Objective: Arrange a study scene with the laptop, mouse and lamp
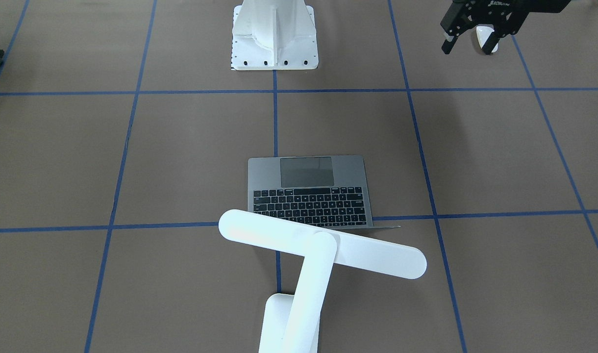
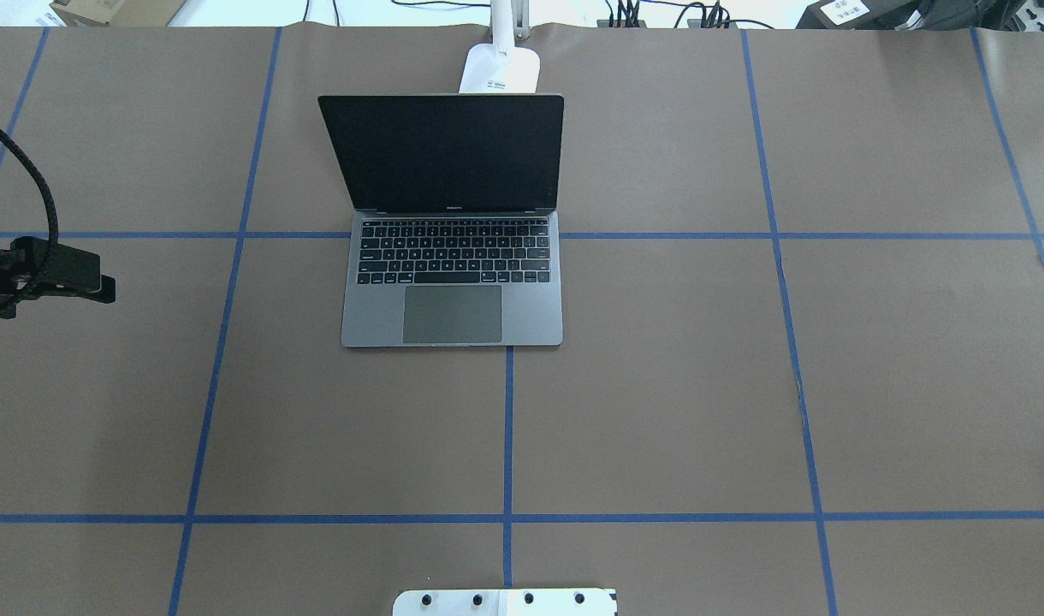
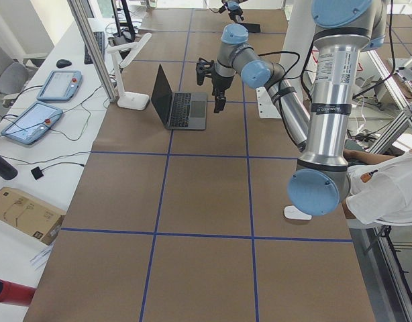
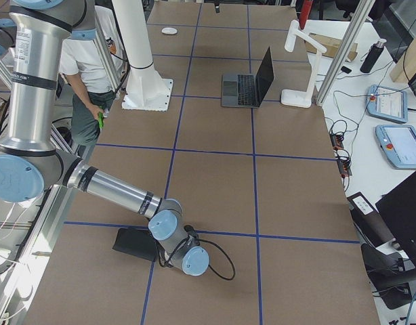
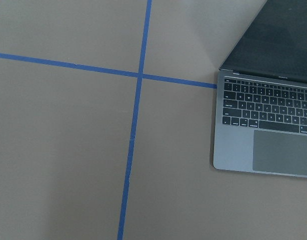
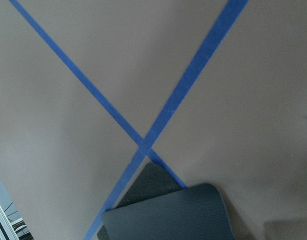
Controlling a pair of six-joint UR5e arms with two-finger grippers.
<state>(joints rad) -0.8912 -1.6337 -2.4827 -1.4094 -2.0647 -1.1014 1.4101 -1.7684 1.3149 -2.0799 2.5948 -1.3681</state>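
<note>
The grey laptop (image 2: 452, 257) stands open at the table's middle back, also in the left wrist view (image 5: 266, 125). The white lamp (image 1: 323, 250) stands behind it, its bar head over the lid; its base shows from overhead (image 2: 502, 68). The white mouse (image 3: 297, 213) lies on the table near the robot's base on the left side. My left gripper (image 1: 469, 48) hangs open and empty high above the table, left of the laptop (image 3: 182, 107); the mouse (image 1: 481, 34) shows behind its fingers. My right gripper is low at the table's right end (image 4: 169, 252), hidden by the wrist; I cannot tell its state.
A black stand with a raised panel stands under the right wrist and shows in the right wrist view (image 6: 168, 215). The white ribbed pedestal (image 1: 274, 34) stands at the robot's side. A person (image 3: 387, 194) is beside the robot base. Blue tape lines grid the brown table.
</note>
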